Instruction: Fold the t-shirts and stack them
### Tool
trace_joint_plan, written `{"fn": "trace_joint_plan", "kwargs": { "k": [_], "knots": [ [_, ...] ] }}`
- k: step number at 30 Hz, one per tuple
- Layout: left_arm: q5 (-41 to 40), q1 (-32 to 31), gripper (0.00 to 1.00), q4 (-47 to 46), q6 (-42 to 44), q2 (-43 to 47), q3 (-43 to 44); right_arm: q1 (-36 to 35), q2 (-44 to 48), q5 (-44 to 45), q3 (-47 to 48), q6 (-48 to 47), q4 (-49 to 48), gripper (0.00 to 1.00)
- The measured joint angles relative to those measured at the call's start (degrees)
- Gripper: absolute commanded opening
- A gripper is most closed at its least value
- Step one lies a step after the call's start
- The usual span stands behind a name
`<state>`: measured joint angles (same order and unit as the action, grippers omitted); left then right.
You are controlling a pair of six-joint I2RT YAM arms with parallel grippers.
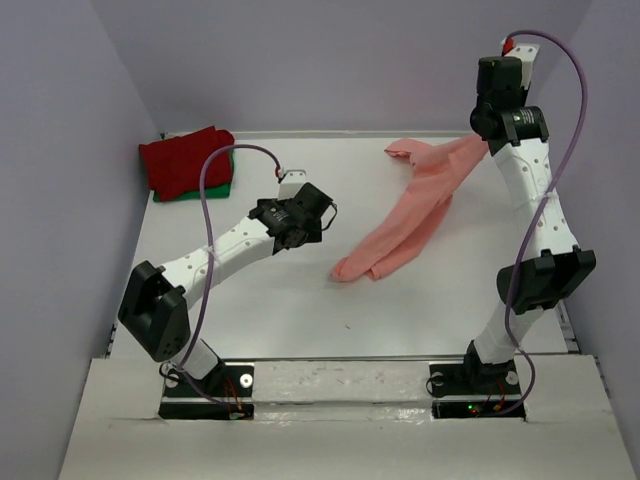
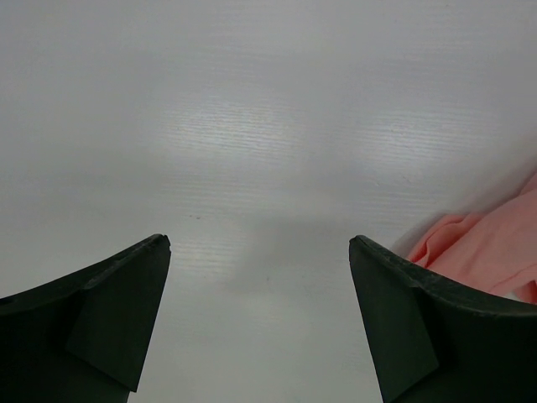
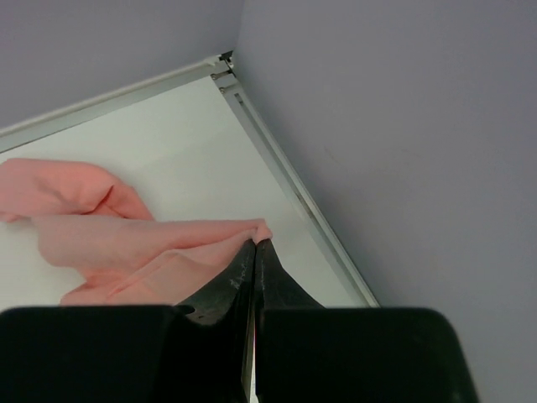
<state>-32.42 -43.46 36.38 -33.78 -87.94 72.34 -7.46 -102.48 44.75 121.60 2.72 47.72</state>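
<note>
White tabletop [image 1: 300, 310]: left gripper [image 2: 258, 245] wide open and empty near centre; salmon-pink t-shirt [image 1: 410, 205] unfolded, stretched toward the far right corner, its end pinched in the closed right gripper [image 3: 254, 243]; dark red t-shirt [image 1: 185, 160] folded on green t-shirt [image 1: 190, 193], far left corner; judged one fold and stacking outstanding.

No legible text, labels, brand marks or numbers in any of the three views.

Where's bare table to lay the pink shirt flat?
Bare: the near strip between the pink shirt and the arm bases, and the far middle between the red-green stack and the shirt. Crowded: far-left corner and around the right gripper.
</note>
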Motion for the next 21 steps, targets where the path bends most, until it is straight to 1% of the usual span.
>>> {"fn": "trace_joint_plan", "kwargs": {
  "k": [4,10,17,21],
  "knots": [
    [1.81,-2.01,0.98,-0.57,-0.63,1.22,-0.68,-0.13,2.93,0.28,-3.82,2.34,0.09,0.00],
    [5.95,-4.13,0.99,-2.47,-1.31,2.67,-3.17,-0.11,3.02,-1.31,-8.68,4.35,0.74,0.00],
    [10.45,-11.04,0.99,-6.49,-4.17,2.67,-7.28,-0.11,3.04,-3.23,-8.96,4.61,0.87,0.00],
    [12.98,-12.09,0.99,-9.31,-5.70,2.67,-9.77,-0.11,3.04,-4.07,-8.96,4.61,0.83,0.00]
  ]
}}
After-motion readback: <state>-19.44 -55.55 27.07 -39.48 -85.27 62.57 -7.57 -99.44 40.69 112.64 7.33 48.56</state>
